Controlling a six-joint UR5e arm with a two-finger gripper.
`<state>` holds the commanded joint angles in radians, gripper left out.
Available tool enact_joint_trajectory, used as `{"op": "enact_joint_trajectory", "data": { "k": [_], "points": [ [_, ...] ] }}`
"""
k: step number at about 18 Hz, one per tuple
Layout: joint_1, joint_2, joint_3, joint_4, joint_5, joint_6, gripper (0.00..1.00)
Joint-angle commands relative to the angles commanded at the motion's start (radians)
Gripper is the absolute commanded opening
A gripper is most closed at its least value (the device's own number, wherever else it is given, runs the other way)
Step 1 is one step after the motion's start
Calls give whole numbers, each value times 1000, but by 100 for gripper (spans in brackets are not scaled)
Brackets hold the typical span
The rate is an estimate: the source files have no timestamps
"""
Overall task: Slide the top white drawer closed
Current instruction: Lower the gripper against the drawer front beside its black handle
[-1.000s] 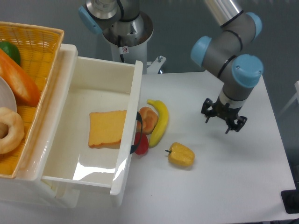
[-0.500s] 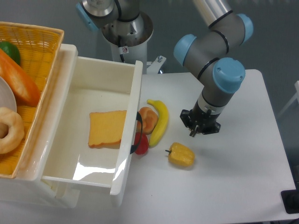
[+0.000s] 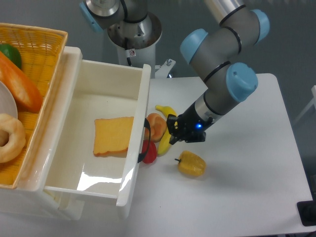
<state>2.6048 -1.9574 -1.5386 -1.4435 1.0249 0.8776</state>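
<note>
On glossy white top white drawer [image 3: 81, 106], flat orange toast slice [image 3: 113, 136].

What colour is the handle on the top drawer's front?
Black; the arched handle shows in the fixed camera view against the top white drawer.

Gripper [image 3: 174, 132]: finger gap not resolvable against dark body; open or closed undetermined. It covers the middle of the banana [image 3: 165, 110]. Top white drawer [image 3: 89, 89]: front panel hides part of the black arched handle [image 3: 146, 138] and the red item [image 3: 149, 153]. Yellow woven basket [image 3: 34, 54] cut off at left edge.
</note>
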Motion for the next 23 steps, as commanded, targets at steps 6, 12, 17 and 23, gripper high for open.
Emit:
{"op": "enact_joint_trajectory", "data": {
  "k": [6,12,17,23],
  "points": [
    [-12,14,2,-8,-52,-20,0],
    [-12,15,20,-41,-75,-29,0],
    [-17,31,18,-58,-75,-29,0],
    [-32,37,14,-60,-75,-29,0]
  ]
}}
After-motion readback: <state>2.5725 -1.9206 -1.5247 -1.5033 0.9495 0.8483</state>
